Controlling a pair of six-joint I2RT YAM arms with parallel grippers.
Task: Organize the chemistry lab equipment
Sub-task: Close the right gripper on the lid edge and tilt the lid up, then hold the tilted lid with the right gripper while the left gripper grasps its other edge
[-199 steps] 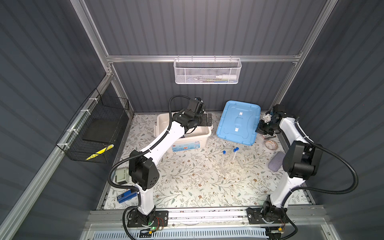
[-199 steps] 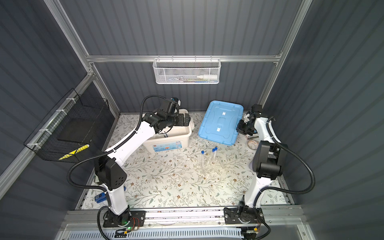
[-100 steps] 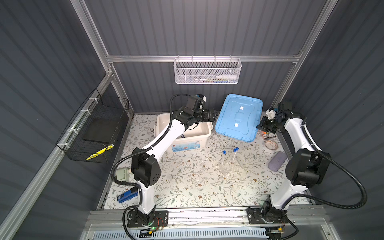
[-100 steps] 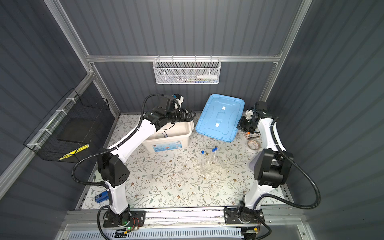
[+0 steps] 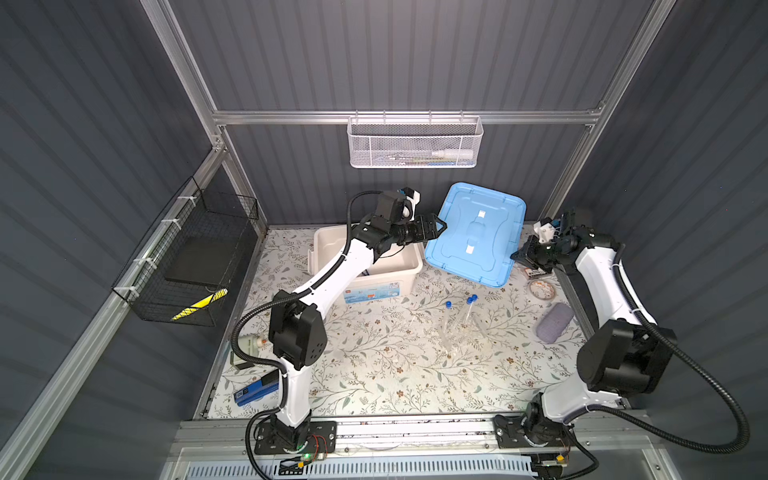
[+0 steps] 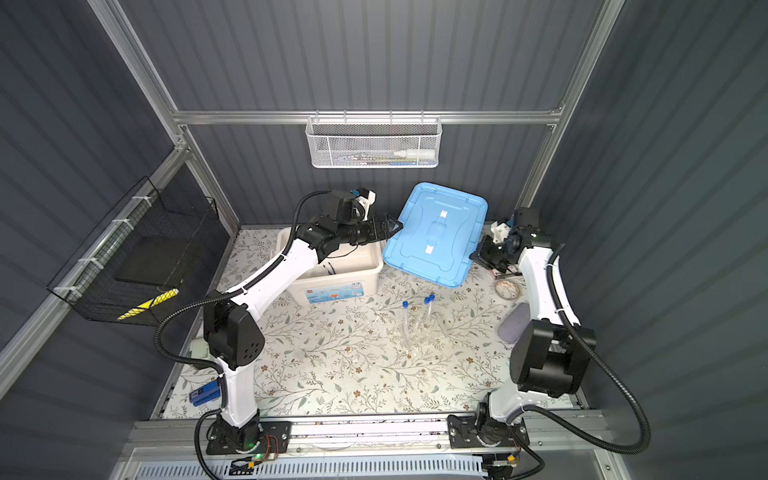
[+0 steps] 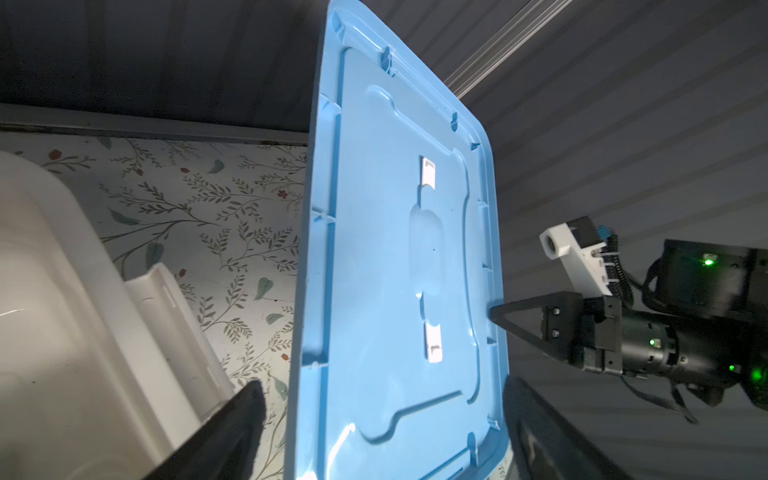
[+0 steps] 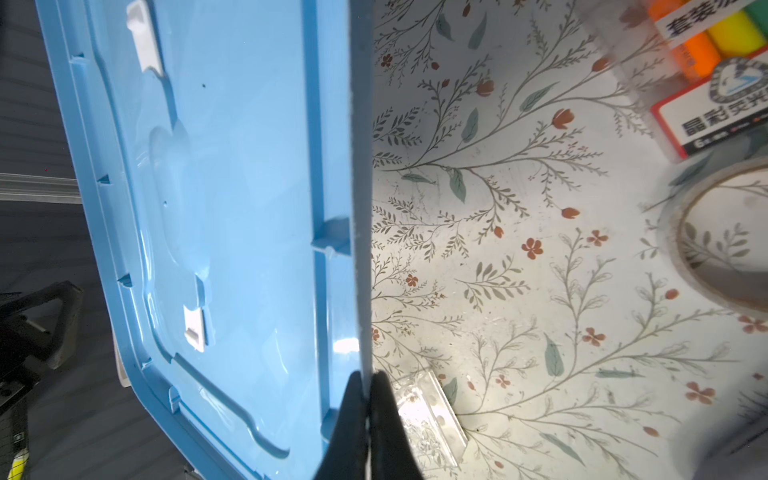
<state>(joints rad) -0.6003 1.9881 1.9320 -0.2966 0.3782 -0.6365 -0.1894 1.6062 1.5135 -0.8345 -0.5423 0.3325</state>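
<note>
My right gripper point(image 8: 365, 388) is pinching the lid point(image 5: 478, 237) by its rim. My left gripper point(image 5: 439, 227) is straddling the opposite edge, jaws wide. The test tubes point(image 5: 467, 309) are lying well apart from both.

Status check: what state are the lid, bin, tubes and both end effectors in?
blue lid: off the bin, tilted, held by one edge.
white bin: open.
test tubes: blue caps on.
right end effector: shut on the blue lid's rim.
left end effector: open, at the lid's other edge.
</note>
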